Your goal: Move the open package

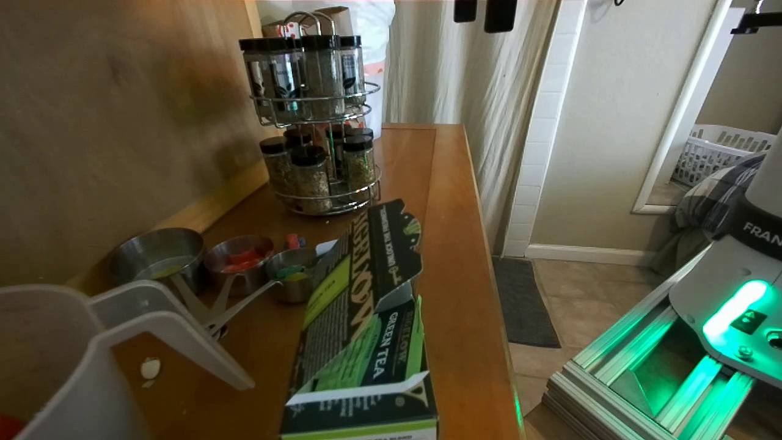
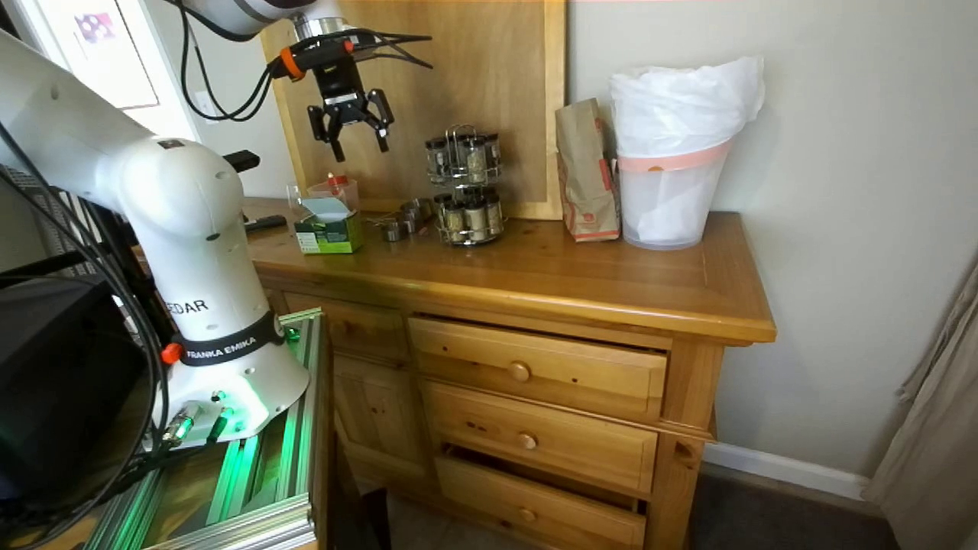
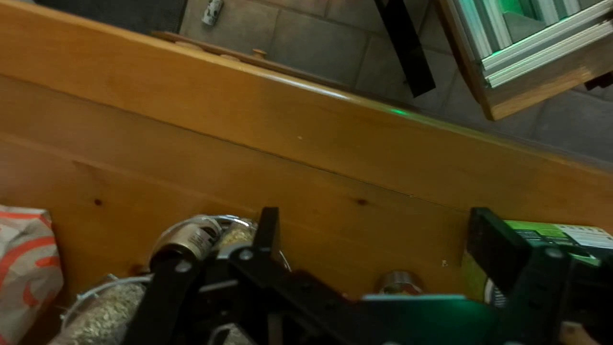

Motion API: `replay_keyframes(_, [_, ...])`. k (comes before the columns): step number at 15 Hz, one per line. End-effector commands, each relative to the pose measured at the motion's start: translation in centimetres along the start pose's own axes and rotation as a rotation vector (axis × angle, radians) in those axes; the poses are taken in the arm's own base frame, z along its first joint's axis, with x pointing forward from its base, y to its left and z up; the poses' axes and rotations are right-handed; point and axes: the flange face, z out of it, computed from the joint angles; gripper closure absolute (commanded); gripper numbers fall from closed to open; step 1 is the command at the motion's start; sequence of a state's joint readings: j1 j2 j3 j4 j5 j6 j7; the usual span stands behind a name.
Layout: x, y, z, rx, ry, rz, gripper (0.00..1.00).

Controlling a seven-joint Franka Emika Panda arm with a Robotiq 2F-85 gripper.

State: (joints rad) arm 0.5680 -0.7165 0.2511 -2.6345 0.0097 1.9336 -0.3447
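The open package, a long dark and light green box with white lettering, lies on the wooden dresser top in both exterior views [image 1: 333,342] [image 2: 336,237]. Its lid flap is torn open and raised. In the wrist view the package [image 3: 570,235] shows at the lower right, partly hidden behind a finger. My gripper [image 2: 361,149] is open and empty, pointing down, well above the dresser and the package, between package and spice rack. In an exterior view only the gripper's fingertips [image 1: 482,13] show at the top edge. The wrist view shows the gripper's spread fingers [image 3: 375,213] with nothing between them.
A two-tier spice rack [image 1: 317,110] stands close beyond the package. Metal measuring cups [image 1: 159,256] and a clear pitcher [image 1: 55,360] stand beside it. A paper bag [image 2: 587,172] and a lined white bin [image 2: 672,183] stand farther along. The dresser's front edge [image 2: 535,294] runs past the package.
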Motion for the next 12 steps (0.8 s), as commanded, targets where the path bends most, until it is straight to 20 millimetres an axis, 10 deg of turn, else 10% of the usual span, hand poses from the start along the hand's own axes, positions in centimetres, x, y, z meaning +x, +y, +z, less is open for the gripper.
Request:
replay_keyframes(1, [0.6,-1.7,0.1,0.025,0.089,-0.174,0.0])
replay_keyframes(12, [2.3,-7.0,1.1,-0.006,0.262,-0.724,0.0])
